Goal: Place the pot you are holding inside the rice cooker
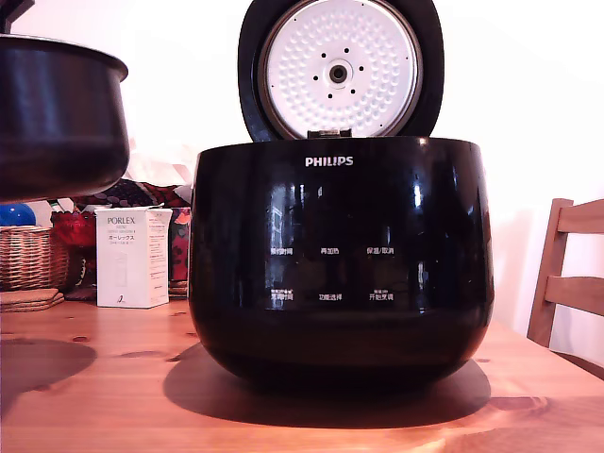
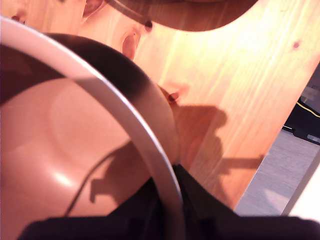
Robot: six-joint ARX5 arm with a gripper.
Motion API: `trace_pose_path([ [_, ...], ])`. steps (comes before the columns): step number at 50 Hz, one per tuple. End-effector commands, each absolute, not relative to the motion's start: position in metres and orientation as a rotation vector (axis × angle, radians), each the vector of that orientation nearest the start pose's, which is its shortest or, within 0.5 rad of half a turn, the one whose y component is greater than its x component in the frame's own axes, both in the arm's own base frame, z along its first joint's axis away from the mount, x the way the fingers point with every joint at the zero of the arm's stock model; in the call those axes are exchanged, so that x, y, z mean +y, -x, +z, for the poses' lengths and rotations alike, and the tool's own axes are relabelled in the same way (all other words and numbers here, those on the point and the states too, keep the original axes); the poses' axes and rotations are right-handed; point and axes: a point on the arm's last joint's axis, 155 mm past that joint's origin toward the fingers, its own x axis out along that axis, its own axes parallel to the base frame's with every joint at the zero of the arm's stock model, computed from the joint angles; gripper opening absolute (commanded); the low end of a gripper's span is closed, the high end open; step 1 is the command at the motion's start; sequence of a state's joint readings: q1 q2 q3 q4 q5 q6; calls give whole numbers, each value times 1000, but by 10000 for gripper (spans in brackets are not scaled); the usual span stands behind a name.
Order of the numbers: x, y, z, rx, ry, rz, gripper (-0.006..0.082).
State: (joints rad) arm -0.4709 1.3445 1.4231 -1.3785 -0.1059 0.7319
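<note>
In the exterior view the pot (image 1: pixel 57 113) hangs in the air at the view's left, clear of the table (image 1: pixel 302 415) and well apart from the rice cooker (image 1: pixel 340 260), which sits in the middle with its lid (image 1: pixel 340 68) swung upright behind it, so the top is open to receive the pot. The pot's base is lower than the cooker's upper edge, so I judge it must rise before crossing over that edge. Behind the pot stand a white box (image 1: pixel 132 257) and a woven basket (image 1: pixel 33 257); a chair (image 1: pixel 571 274) is at the right; the air above the cooker looks free. In the wrist view the hand (image 2: pixel 167 210) is clamped on the pot's thin rim (image 2: pixel 125 115), one finger inside and one outside, with bare table beneath and the table's edge near.
</note>
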Motion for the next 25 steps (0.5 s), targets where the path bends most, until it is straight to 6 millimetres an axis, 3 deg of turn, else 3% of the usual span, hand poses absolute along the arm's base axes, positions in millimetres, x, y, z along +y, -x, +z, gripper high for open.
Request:
trace_pose_path([
  [1, -102, -257, 213, 1053, -1001, -719, -21],
  [25, -104, -257, 214, 1049, -990, -714, -21],
])
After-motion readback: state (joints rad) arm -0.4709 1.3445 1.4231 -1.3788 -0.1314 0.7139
